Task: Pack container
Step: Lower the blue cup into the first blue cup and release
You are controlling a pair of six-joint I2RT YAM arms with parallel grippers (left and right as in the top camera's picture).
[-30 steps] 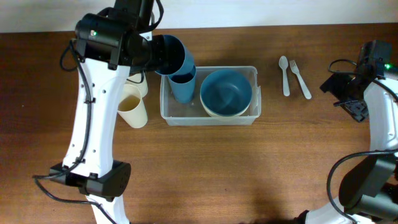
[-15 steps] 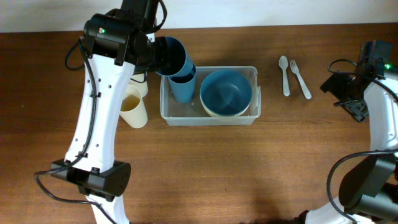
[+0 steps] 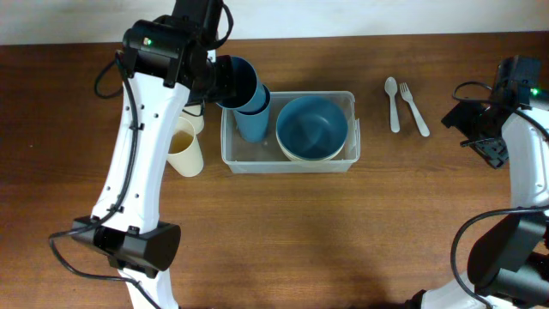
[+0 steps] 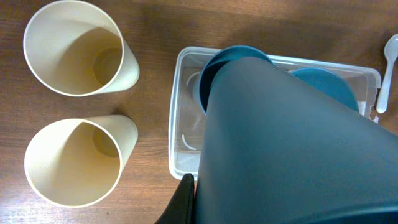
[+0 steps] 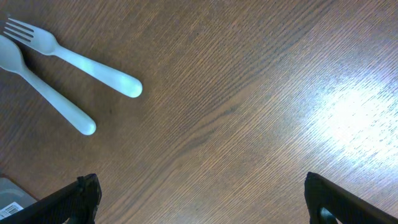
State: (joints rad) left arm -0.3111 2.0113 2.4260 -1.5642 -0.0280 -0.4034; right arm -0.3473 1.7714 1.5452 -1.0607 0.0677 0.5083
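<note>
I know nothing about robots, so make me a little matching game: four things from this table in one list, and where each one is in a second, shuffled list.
Things
1. blue bowl
2. cream cups
3. fork and spoon
4. tilted blue cup

Places
A. on the table, right of the container
B. held by the left end effector, above the container's left end
C. on the table, left of the container
D. inside the container, in its right half

Pairs: 1-D, 2-C, 3-A, 4-B
</note>
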